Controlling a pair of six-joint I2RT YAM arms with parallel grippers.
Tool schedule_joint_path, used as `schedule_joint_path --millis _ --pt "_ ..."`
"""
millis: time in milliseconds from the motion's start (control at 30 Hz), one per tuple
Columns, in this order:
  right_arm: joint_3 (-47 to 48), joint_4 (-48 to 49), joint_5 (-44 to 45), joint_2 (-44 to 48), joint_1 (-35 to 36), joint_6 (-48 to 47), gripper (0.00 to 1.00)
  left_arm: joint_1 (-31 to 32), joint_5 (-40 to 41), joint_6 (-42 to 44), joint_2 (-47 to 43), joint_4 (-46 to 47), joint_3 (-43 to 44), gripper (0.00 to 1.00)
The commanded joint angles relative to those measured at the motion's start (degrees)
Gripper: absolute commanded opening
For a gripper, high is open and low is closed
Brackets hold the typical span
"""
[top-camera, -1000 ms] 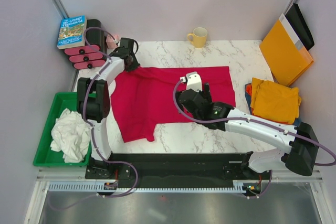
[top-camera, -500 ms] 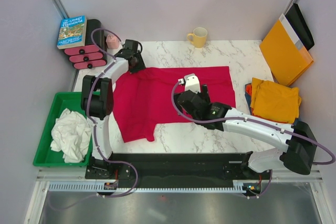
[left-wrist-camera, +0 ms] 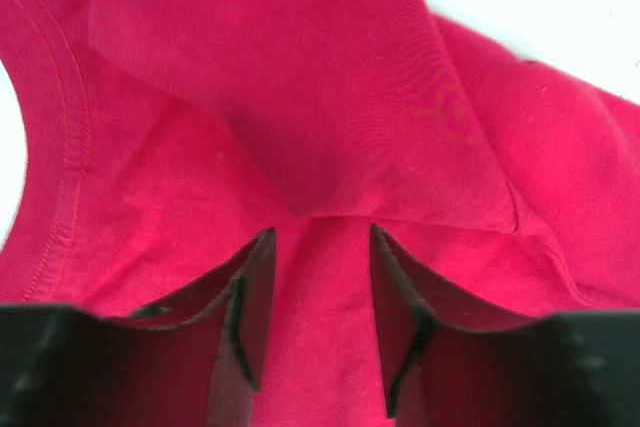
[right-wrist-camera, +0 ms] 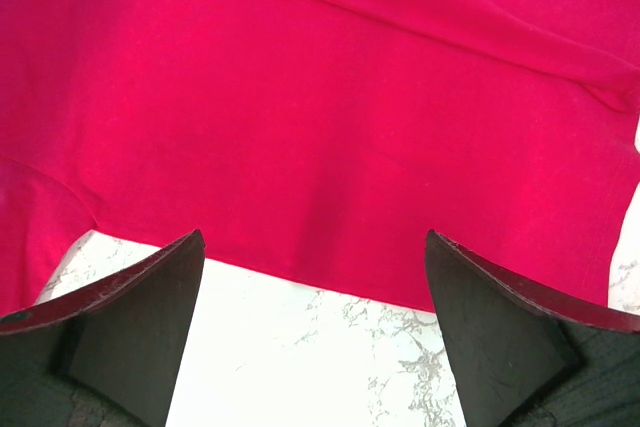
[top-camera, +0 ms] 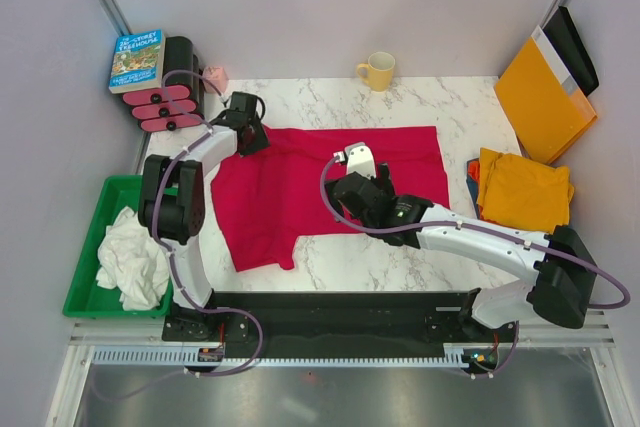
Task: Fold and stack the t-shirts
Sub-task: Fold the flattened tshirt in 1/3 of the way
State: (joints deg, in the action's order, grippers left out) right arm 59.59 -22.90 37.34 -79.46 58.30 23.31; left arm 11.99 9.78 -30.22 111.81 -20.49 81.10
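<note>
A crimson red t-shirt (top-camera: 300, 182) lies spread flat on the marble table, one sleeve pointing to the near left. My left gripper (top-camera: 251, 136) is at its far left corner, low over a bunched fold. In the left wrist view the gripper (left-wrist-camera: 320, 239) is open, and red cloth (left-wrist-camera: 330, 97) lies under and between the fingers, ungripped. My right gripper (top-camera: 350, 209) hovers over the shirt's near hem. In the right wrist view it (right-wrist-camera: 315, 242) is wide open over the red hem (right-wrist-camera: 350, 97) and bare marble. Folded mustard-yellow t-shirts (top-camera: 522, 190) sit at the right. A crumpled white t-shirt (top-camera: 135, 257) fills the tray.
A green tray (top-camera: 90, 222) stands at the near left. An orange-yellow envelope (top-camera: 540, 97) leans at the far right, with a yellow mug (top-camera: 378, 70) at the back. A book (top-camera: 137, 59) and pink pieces (top-camera: 160, 107) lie far left.
My left gripper has opened and let go of the red shirt's far left corner, which now rests on the table. My right gripper has drifted slightly left over the hem.
</note>
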Motion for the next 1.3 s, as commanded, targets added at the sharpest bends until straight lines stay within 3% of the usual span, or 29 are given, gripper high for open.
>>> schedule_joint_path --millis 0,267,500,633,667,800,1267 --pt "0.3 1.8 0.2 0.4 0.3 0.3 0.98 -0.2 -1.3 -2.0 0.3 1.7 0.1 0.41" --pt "-0.8 1.4 0.4 1.1 0.3 0.8 0.98 -0.2 -0.4 -2.1 5.6 -0.9 5.0 0.26" --pt "-0.6 1.0 1.2 0.7 0.2 -0.1 0.98 -0.2 1.7 -2.0 7.4 -3.2 7.0 0.36" --pt "-0.2 1.1 0.9 0.0 0.2 -0.4 0.98 -0.2 1.7 -1.4 9.0 -3.6 9.2 0.20" --pt "-0.2 1.1 0.7 -0.1 0.3 -0.4 0.98 -0.2 1.9 -1.6 9.0 -3.6 9.3 0.10" --pt "-0.3 1.1 0.5 -0.3 0.2 -0.5 0.98 0.1 1.6 -1.6 7.4 -1.9 8.8 0.02" --pt "-1.0 1.1 -0.5 -0.8 0.2 0.6 0.98 3.1 -1.8 0.2 8.3 -0.1 15.7 0.02"
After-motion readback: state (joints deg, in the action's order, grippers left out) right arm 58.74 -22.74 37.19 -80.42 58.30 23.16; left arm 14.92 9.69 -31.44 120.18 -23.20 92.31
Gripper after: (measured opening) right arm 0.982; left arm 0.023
